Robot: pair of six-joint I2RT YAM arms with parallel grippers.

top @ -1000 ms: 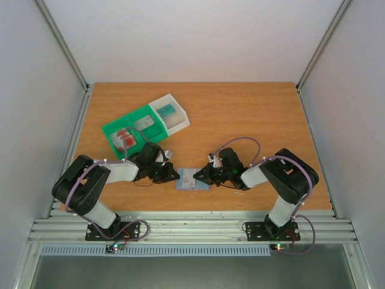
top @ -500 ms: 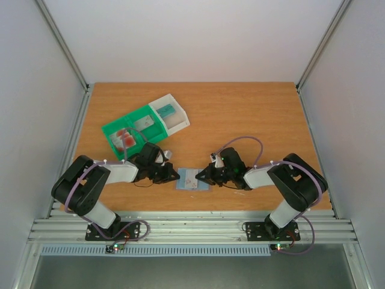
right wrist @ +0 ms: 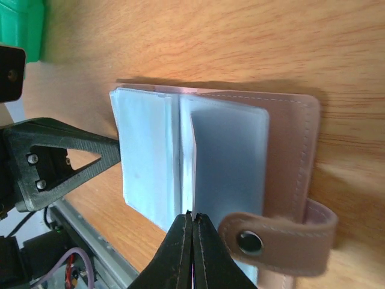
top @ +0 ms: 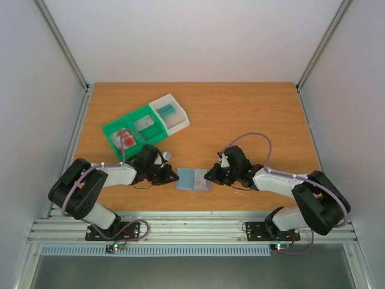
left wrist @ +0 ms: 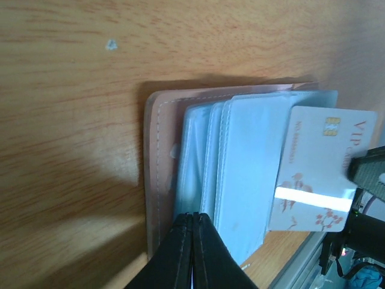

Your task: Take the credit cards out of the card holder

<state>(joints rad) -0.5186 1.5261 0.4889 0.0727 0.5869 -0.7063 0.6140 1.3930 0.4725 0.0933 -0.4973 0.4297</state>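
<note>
Found the card holder (top: 192,179) lying open and flat on the wooden table (top: 252,114), close to the near edge and directly between the two arms. Noted pinkish-brown leather around the outside, pale blue plastic sleeves (left wrist: 240,174) fanned across the inside, and a strap with a snap button (right wrist: 277,238) on the right-arm side. Observed the left gripper (left wrist: 194,217) closed tight, no gap between the fingers, tips set at the left-side edge of the sleeves. Observed the right gripper (right wrist: 192,217) likewise closed tight, tips at the opposite edge of the holder, just beside the strap. Recorded one credit card (left wrist: 313,162), pale with a gold chip, a red blossom print and the letters VIP, mostly clear of the sleeves on the right-arm side. Noted the card's outer edge meeting the black fingers of the right gripper in the left wrist view. Apparently pinched there, with the contact partly cut off at the frame edge and hidden in the right wrist view. Logged the green-and-white tray (top: 108,129) well apart from the holder, farther back and to the left, beyond the left arm. Counted inside: red-blotched cards (top: 127,140) in the green end compartment and one teal card (top: 166,110) in the white end compartment.
</note>
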